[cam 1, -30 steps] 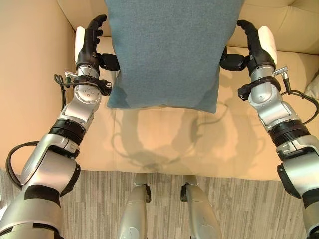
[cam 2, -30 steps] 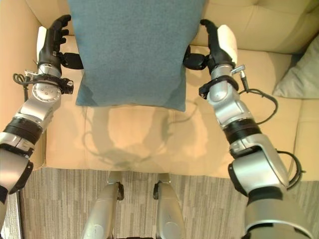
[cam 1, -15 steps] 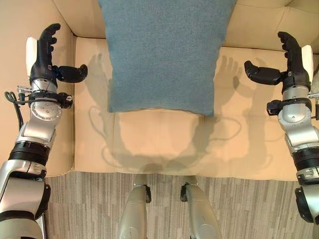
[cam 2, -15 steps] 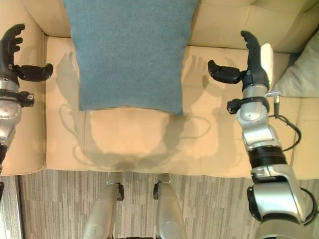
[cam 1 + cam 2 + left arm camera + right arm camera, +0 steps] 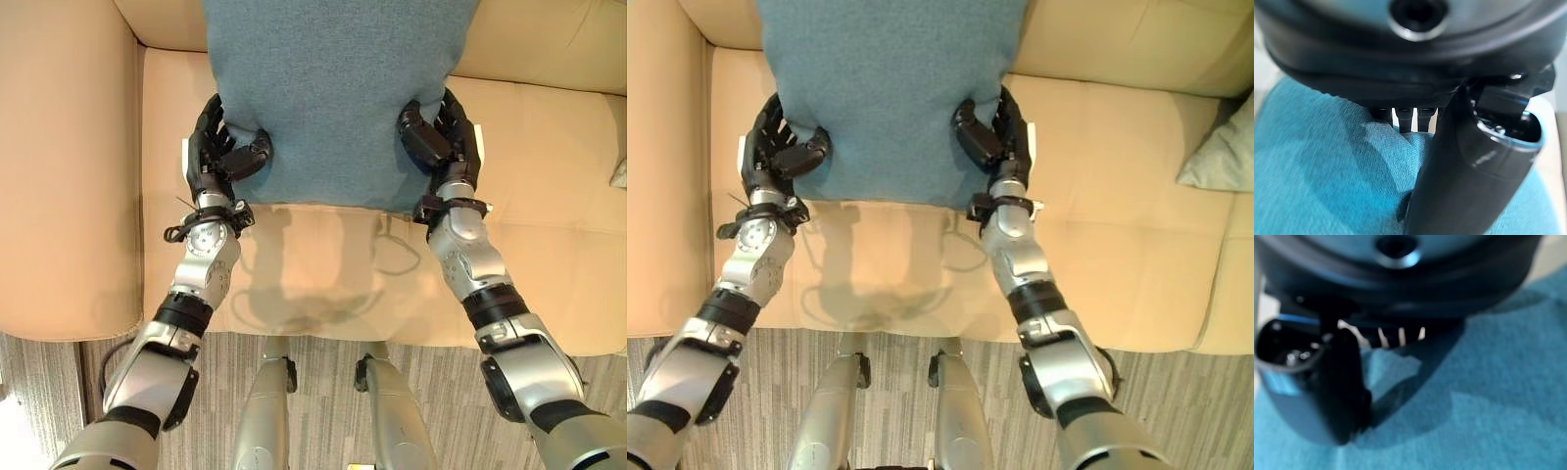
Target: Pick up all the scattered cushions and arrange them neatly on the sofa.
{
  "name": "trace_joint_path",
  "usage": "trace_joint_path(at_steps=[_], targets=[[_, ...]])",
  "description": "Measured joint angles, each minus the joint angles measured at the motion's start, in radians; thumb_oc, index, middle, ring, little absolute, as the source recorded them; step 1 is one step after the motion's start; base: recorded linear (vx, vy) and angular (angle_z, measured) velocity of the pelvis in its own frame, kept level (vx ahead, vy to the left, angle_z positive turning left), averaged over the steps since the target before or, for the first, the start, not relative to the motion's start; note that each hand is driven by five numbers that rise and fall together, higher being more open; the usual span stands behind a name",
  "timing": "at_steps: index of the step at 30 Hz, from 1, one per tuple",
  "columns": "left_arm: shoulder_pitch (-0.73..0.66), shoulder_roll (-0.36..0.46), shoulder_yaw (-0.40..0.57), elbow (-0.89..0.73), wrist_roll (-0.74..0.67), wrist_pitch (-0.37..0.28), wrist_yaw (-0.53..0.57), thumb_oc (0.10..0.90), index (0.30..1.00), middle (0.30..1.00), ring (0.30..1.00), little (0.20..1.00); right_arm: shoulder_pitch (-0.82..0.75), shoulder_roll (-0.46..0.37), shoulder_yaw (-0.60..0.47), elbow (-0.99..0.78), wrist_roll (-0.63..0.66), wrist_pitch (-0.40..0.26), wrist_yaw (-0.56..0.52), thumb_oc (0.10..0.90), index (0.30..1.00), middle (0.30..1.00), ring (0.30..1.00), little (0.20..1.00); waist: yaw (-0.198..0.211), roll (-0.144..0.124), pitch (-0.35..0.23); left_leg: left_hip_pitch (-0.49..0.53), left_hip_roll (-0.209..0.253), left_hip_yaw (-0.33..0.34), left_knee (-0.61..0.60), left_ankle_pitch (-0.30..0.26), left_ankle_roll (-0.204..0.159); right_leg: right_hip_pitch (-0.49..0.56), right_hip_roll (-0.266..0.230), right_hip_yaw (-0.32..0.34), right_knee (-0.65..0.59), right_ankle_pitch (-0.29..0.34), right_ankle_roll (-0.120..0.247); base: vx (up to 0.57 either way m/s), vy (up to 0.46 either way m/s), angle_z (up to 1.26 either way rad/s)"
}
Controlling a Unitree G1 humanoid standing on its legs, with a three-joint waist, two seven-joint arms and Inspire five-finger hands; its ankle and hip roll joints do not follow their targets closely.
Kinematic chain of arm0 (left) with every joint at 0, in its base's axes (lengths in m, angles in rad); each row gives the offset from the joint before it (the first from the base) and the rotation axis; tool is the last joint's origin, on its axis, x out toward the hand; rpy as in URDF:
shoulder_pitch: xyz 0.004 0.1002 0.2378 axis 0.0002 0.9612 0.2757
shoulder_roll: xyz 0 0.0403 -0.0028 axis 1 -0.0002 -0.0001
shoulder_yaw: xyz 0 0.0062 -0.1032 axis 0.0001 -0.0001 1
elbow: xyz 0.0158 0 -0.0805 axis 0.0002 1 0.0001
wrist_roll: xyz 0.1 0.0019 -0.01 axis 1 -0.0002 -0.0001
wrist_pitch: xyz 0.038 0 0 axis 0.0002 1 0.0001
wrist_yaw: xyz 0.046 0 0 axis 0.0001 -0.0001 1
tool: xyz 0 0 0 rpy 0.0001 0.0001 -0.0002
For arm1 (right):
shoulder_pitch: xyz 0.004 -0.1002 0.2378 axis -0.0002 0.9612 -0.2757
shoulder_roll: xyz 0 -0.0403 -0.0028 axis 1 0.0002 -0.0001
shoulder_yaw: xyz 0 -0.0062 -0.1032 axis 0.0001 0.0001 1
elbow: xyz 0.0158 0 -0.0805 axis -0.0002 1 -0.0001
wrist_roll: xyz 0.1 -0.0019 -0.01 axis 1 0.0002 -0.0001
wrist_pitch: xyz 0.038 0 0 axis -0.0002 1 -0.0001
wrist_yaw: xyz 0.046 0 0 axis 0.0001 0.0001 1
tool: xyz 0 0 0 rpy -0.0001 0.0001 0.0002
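A large teal-blue cushion [image 5: 338, 93] stands on the seat of a beige sofa [image 5: 549, 147], its upper part leaning against the backrest and its lower edge resting on the seat cushion. Both of the robot's hands are open around it near its 2 lower corners.

The left hand [image 5: 217, 157] is open around the cushion's lower left edge: the thumb lies across the front of the fabric while the fingers curl round behind the side. In the left wrist view the thumb [image 5: 1469, 166] presses into the teal cloth [image 5: 1327, 171], which bunches up between it and the fingertips.

The right hand [image 5: 443, 142] is open around the lower right edge in the same way, thumb on the front face and fingers wrapped round the side. The right wrist view shows its thumb [image 5: 1337, 387] pushed into the fabric, with cloth between thumb and fingers.

A second, pale grey cushion [image 5: 1220, 147] lies on the sofa seat well apart to the right, partly cut off by the view's edge. In front of the sofa there is a grey striped carpet [image 5: 441, 411].
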Motion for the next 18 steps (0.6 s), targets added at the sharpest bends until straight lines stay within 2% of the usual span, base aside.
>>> trace_joint_path(at_steps=[1,2,3,12,16,18], targets=[[-0.005,0.002,-0.011,0.003,0.000,0.000,0.000,0.444,0.366,0.366,0.366,0.366,-0.002,-0.001,0.007,0.001,0.000,0.000,-0.002,0.598,0.596,0.596,0.596,0.596,0.000,0.000,0.000,-0.002,0.000,0.000,0.000,0.001,0.000,-0.003,0.000,0.000,0.000,0.000,0.000,0.00,0.000,0.00],[-0.009,0.008,-0.022,0.009,0.001,0.001,0.000,0.400,0.300,0.300,0.300,0.300,-0.003,-0.003,0.018,0.002,0.000,0.000,-0.001,0.485,0.427,0.427,0.427,0.427,-0.001,0.000,0.000,-0.003,0.001,0.000,0.000,0.002,0.000,-0.003,0.001,0.000,0.000,0.001,0.000,0.00,0.000,0.00],[-0.010,0.009,-0.024,0.017,0.001,0.000,0.000,0.400,0.300,0.300,0.300,0.300,-0.005,-0.004,0.025,0.002,0.000,0.000,-0.002,0.400,0.300,0.300,0.300,0.300,-0.003,0.000,0.000,-0.002,0.001,0.001,0.000,0.002,0.000,-0.003,0.001,0.000,0.000,0.001,0.000,0.00,0.000,0.00],[-0.013,0.061,-0.023,-0.002,0.053,0.010,-0.002,0.400,0.300,0.300,0.300,0.300,-0.004,-0.059,0.031,-0.028,-0.055,0.004,0.001,0.400,0.300,0.300,0.300,0.300,-0.013,-0.002,0.001,-0.007,0.003,0.002,0.000,0.002,-0.001,-0.008,0.003,0.001,0.000,0.002,0.000,0.00,0.000,0.00],[-0.012,0.070,-0.017,-0.064,0.089,0.011,-0.002,0.400,0.300,0.300,0.300,0.300,0.007,-0.061,-0.018,-0.072,-0.103,0.000,-0.001,0.400,0.300,0.300,0.300,0.300,-0.013,-0.003,0.002,-0.017,0.002,0.002,0.000,0.002,-0.001,-0.017,0.002,0.001,0.000,0.002,0.000,0.00,0.000,0.00],[0.036,0.071,0.019,-0.165,0.104,0.021,0.002,0.400,0.300,0.300,0.300,0.300,0.070,-0.053,-0.087,-0.186,-0.132,0.000,-0.003,0.400,0.300,0.300,0.300,0.300,-0.012,-0.005,0.002,-0.026,0.002,0.001,0.000,0.002,-0.001,-0.026,0.002,0.001,-0.001,0.002,0.000,0.00,0.000,0.00]])
